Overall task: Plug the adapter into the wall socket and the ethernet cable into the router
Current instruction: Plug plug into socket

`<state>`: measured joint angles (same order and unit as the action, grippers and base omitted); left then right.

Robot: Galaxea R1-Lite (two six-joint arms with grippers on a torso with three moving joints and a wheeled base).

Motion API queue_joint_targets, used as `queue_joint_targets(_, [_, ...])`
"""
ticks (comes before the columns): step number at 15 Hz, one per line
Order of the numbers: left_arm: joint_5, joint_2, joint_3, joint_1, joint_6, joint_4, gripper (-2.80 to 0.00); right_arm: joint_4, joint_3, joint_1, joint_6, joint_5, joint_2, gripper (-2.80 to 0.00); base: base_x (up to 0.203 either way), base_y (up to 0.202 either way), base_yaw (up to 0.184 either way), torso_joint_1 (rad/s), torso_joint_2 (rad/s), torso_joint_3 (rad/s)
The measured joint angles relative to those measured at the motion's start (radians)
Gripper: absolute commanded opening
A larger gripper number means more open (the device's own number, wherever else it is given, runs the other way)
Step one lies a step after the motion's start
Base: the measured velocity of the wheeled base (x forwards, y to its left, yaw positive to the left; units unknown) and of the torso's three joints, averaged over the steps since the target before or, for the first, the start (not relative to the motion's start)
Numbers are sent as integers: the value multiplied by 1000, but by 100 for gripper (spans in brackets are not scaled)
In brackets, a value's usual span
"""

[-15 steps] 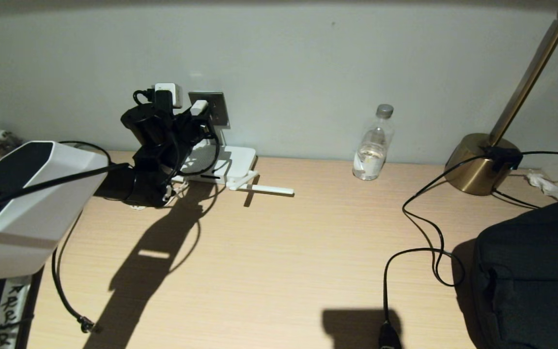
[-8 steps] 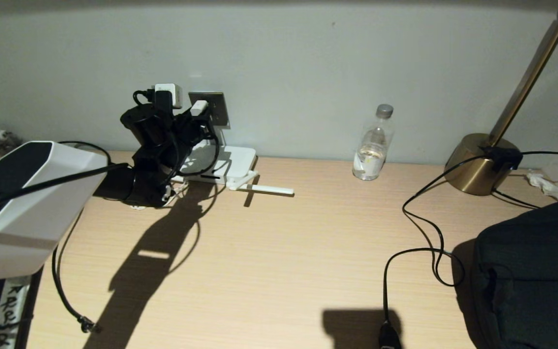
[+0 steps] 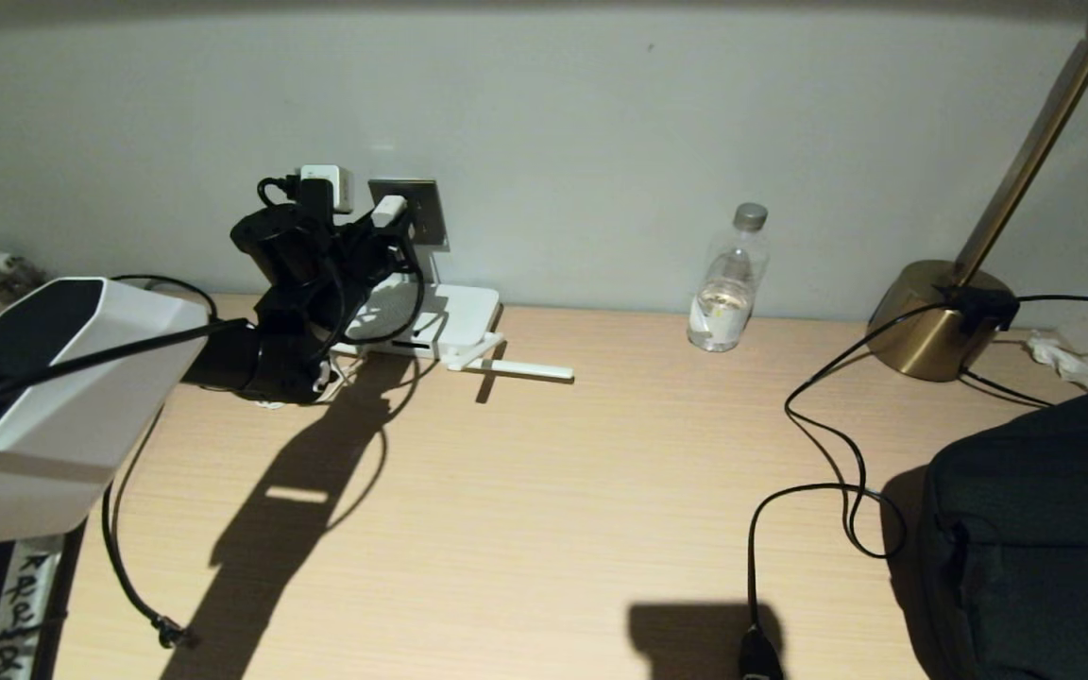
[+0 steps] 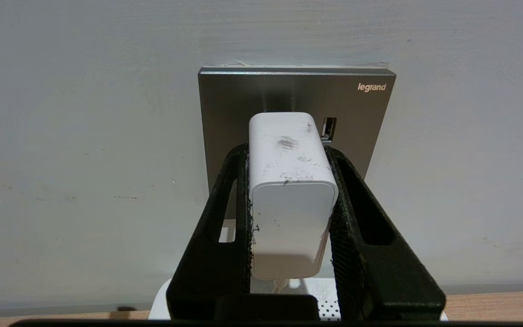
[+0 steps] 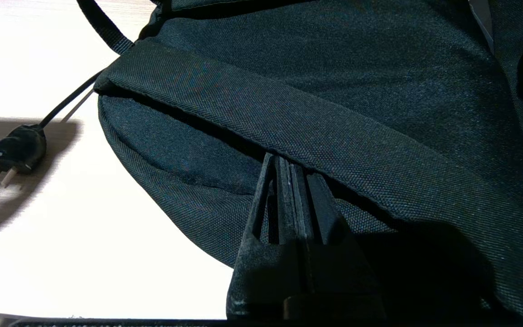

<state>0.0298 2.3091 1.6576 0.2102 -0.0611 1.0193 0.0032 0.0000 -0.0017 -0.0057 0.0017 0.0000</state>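
The white adapter (image 4: 291, 190) sits pressed against the grey wall socket (image 4: 225, 104), its thin white cord hanging below. My left gripper (image 4: 285, 150) is shut on the adapter, one black finger on each side. From the head camera the adapter (image 3: 389, 208) meets the socket (image 3: 429, 215) above the white router (image 3: 459, 316), whose antenna (image 3: 527, 370) lies on the desk. The ethernet cable (image 3: 112, 543) trails down the desk's left side and its plug end (image 3: 169, 635) lies loose near the front edge. My right gripper (image 5: 288, 161) is shut and empty against a black bag.
The black bag (image 3: 1035, 538) fills the desk's right front. A brass lamp base (image 3: 931, 316) stands at the back right; its thin black cord ends in a plug (image 3: 757, 654). A water bottle (image 3: 729, 283) stands by the wall.
My left arm has shifted very slightly to the left; the adapter stays at the socket in the gripper. Nothing else has moved.
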Motion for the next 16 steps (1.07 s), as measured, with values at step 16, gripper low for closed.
queue_joint_targets(16, [-1,41,70,-11,0,-14,-280,0,0,0,0,-1,0,-280,0,0,0,0,0,0])
